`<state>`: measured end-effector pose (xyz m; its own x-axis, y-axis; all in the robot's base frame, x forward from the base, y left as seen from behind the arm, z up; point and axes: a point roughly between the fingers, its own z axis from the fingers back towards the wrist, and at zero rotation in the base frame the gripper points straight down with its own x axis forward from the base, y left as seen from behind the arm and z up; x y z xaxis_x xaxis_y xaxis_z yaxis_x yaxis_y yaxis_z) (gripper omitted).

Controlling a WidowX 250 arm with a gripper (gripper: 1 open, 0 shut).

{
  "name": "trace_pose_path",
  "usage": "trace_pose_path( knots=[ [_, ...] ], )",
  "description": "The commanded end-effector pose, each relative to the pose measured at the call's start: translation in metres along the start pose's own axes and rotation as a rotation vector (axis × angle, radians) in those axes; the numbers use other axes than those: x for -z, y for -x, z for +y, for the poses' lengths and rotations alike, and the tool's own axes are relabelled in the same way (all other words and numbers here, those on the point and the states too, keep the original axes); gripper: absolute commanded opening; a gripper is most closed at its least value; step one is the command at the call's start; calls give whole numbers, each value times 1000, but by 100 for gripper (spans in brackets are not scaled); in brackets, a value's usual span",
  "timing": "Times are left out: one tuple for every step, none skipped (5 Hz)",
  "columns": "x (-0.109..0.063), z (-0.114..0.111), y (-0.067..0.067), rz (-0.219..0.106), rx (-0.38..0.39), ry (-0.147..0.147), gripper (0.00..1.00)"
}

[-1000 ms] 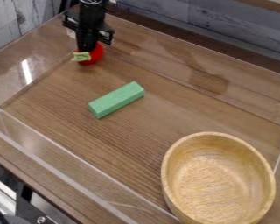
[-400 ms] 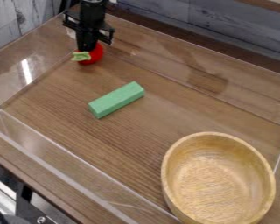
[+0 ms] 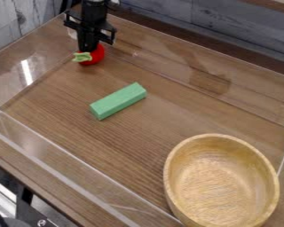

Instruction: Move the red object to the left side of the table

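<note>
Our gripper (image 3: 91,44) has its jaws clamped on the red toy (image 3: 93,54) at the counter's (image 3: 192,106) far-left corner; opening carelessly, we risk it rolling toward the acrylic wall (image 3: 20,66).

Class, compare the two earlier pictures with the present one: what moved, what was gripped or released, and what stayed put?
Nothing visibly changed. The gripper stays down and shut on the red object at the far left of the table; the green block and the wooden bowl lie where they were.
</note>
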<state>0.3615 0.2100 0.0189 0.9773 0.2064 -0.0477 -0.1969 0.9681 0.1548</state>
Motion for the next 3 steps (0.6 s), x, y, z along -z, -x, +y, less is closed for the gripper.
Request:
trace_pose_path(
  knots=[
    [15,-6,4,47,8,10,0],
    [14,-6,3,60,12,10,0],
    [13,-6,2,72,15,11,0]
  ],
)
